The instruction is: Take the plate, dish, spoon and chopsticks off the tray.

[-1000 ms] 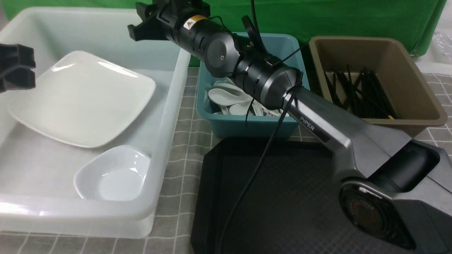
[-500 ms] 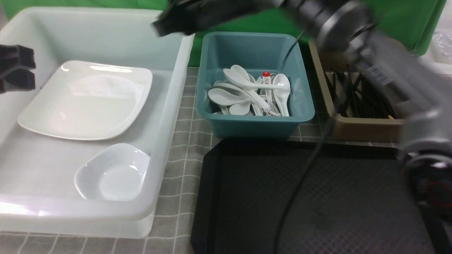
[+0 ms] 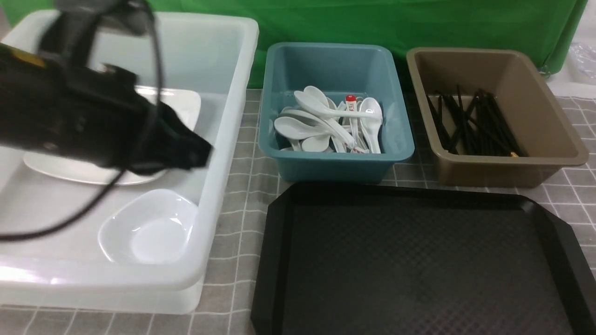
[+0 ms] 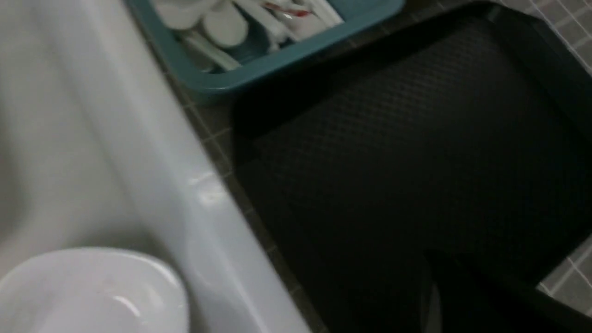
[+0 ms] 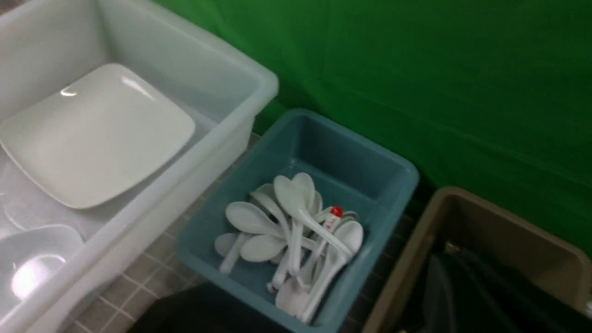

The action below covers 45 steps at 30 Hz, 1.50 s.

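Green backdrop behind, checked cloth on desk. Your tray (image 3: 419, 260) sits bare at front. Plate (image 5: 92, 134) lies flat in white bin (image 3: 223, 153), small dish (image 3: 149, 230) near it, w/ left arm blurred above them. Spoons in teal tub (image 3: 335, 160), chopsticks (image 3: 475, 125) in brown tub (image 3: 554, 139). Right end effector: out of view, fully closed. Left end effector (image 3: 186, 151): too blurred, can't tell.

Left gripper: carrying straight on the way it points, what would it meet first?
Likely the black tray, ahead of and below the left gripper. Blur leaves its height unclear.
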Motion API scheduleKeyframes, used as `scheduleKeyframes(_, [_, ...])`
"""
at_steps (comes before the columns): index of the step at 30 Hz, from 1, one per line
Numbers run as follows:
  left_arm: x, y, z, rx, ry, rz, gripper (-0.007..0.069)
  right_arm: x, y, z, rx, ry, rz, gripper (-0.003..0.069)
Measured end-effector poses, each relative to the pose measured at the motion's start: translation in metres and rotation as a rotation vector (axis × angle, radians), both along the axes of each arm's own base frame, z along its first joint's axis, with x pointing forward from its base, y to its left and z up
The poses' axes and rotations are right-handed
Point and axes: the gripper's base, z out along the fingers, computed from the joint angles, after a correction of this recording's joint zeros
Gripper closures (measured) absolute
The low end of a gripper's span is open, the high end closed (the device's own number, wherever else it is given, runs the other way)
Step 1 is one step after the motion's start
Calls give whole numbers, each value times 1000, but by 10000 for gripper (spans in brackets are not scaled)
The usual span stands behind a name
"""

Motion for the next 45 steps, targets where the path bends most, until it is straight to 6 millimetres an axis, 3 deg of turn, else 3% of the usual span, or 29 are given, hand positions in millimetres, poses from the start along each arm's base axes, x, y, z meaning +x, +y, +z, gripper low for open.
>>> scheduleKeyframes(1, [-5,-6,1,0,-7,-30,622,-23,-13,5,2,-37,-28,638])
scheduleKeyframes(2, [-6,-7,2,-1,-7,-35,622,-27,-15,6,2,-43,-34,638])
scheduleKeyframes(4, [-15,-14,8,-8,-50,-66,622,-62,-35,-1,20,-109,-106,638])
scheduleKeyframes(9, [-32,-10,24,-61,-189,-45,622,-140,-66,-37,202,-358,-160,638])
scheduleKeyframes(13, [-51,4,26,-116,-281,16,622,-180,-78,-98,314,-532,-143,638])
scheduleKeyframes(15, [-65,13,17,-153,-304,63,622,-194,-82,-137,359,-622,-121,638])
scheduleKeyframes(17, [-76,19,9,-181,-311,94,622,-204,-85,-163,414,-670,-110,638])
scheduleKeyframes(21, [-103,37,-18,-261,-341,177,622,-215,-87,-211,506,-722,-94,629])
scheduleKeyframes(24, [-120,50,-44,-322,-385,246,622,-219,-88,-230,524,-737,-89,582])
scheduleKeyframes(30, [-140,65,-70,-397,-480,302,622,-217,-88,-235,531,-714,-94,475])
scheduleKeyframes(34, [-146,69,-68,-430,-527,308,622,-216,-87,-236,529,-702,-96,431])
scheduleKeyframes(45, [-146,70,-66,-440,-541,315,622,-215,-87,-238,525,-690,-98,424])
